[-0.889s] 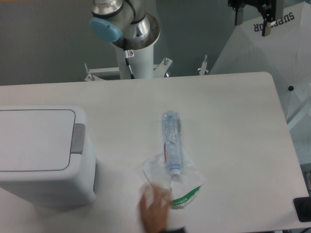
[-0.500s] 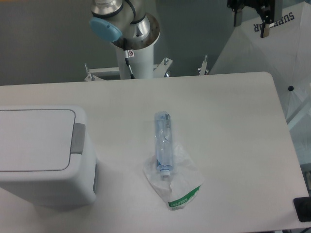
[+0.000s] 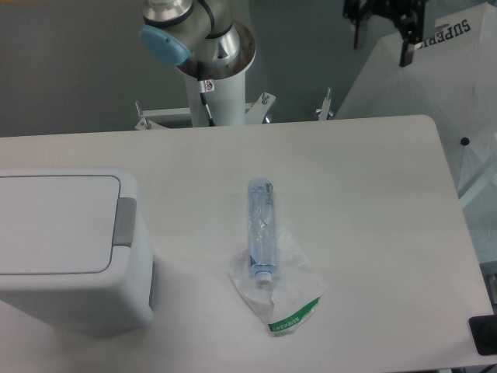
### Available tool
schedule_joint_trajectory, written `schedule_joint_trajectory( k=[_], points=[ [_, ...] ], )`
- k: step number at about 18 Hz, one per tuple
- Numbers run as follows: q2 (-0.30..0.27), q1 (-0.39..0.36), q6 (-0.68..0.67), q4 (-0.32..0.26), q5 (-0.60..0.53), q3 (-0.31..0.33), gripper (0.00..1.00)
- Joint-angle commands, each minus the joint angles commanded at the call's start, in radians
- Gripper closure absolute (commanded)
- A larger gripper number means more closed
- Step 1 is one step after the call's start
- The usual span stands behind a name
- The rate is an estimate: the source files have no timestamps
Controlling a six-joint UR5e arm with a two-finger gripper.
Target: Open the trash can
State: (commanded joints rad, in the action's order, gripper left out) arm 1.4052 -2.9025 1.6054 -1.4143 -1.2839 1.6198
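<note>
Camera showed the tool (image 3: 383, 35) high, spread empty; it should press the large boxy grey-white plastic trash can (image 3: 74, 249)'s darker grey push tab (image 3: 124, 221) squarely.

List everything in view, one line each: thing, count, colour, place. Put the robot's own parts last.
trash can: 1, light grey-white with a darker grey tab, left side of table, lid shut
bottle: 1, clear bluish plastic, lying at table centre, cap end on the wrapper
wrapper: 1, clear plastic with a green strip, front centre of table
table: 1, white, fills most of the view
umbrella: 1, white with dark lettering, beyond the right far corner
dark object: 1, black, bottom right edge, cut off
arm: 1, silver with a blue cap, top centre behind table
gripper: 1, black, top right, jaws apart
</note>
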Motion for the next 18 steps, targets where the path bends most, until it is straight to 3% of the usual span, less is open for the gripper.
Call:
schedule_joint_trajectory(
  k=[4,8,13,16,18],
  points=[
    [0.012,0.084,-0.368,0.020,0.043,-0.009,0.00],
    [0.040,0.149,-0.669,0.116,0.110,-0.012,0.00],
    [0.081,0.233,-0.789,0.149,0.121,-0.018,0.00],
    [0.127,0.325,-0.977,0.256,0.153,-0.012,0.00],
    [0.172,0.386,-1.155,0.360,0.152,-0.012,0.00]
  ],
)
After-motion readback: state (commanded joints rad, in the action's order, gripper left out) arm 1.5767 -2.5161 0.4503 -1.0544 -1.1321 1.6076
